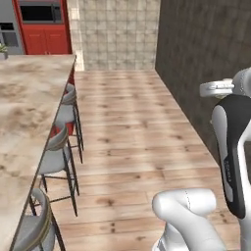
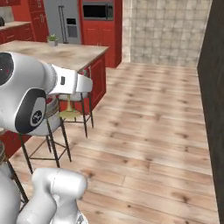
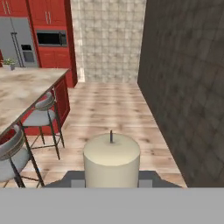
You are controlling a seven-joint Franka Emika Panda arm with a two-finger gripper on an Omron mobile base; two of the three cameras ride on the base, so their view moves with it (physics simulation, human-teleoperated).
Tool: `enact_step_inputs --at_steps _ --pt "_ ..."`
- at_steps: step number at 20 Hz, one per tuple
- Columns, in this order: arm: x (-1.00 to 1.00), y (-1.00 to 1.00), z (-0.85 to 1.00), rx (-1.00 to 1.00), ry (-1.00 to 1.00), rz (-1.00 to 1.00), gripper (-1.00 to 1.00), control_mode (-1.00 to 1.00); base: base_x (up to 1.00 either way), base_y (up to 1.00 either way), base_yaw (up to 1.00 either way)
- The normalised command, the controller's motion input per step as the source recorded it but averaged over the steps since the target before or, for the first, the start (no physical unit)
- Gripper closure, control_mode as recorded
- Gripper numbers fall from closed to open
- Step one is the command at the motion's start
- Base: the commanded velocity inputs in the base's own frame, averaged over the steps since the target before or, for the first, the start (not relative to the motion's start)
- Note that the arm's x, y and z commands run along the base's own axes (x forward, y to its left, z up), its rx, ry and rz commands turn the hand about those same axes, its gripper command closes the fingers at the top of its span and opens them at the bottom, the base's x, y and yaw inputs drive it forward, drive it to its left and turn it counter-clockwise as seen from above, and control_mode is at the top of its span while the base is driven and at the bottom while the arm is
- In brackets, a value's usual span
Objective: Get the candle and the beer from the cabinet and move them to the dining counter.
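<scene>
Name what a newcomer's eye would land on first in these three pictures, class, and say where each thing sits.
In the hand view, the cream candle looms large at bottom centre, held in the end effector. To the left stretches the marbled dining counter with grey stools tucked along its edge. Beyond it, a small potted plant stands on the counter's far end.

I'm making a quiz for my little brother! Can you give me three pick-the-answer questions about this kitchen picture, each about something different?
1. Where is the candle?
A. in the gripper
B. on a stool
C. on the floor

2. What colour are the kitchen cabinets?
A. blue
B. red
C. white

3. What sits at the far end of the dining counter?
A. a pan
B. a small potted plant
C. a lamp

Answers: 1 A, the hand view shows it up close between the fingers. 2 B, they are red beside the fridge. 3 B, green leaves show there.
</scene>
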Motion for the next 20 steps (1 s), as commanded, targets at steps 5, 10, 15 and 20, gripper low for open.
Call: enact_step_inputs --at_steps 5,10,15,20 --pt "0.0 0.0 0.0 0.0 0.0 0.0 1.0 1.0 0.91 -0.53 0.09" --pt "0.0 0.0 0.0 0.0 0.0 0.0 1.0 1.0 0.21 -0.13 0.41" --pt "0.0 0.0 0.0 0.0 0.0 0.0 1.0 1.0 0.3 -0.04 0.71" --pt "0.0 0.0 0.0 0.0 0.0 0.0 1.0 1.0 0.0 -0.03 1.0"
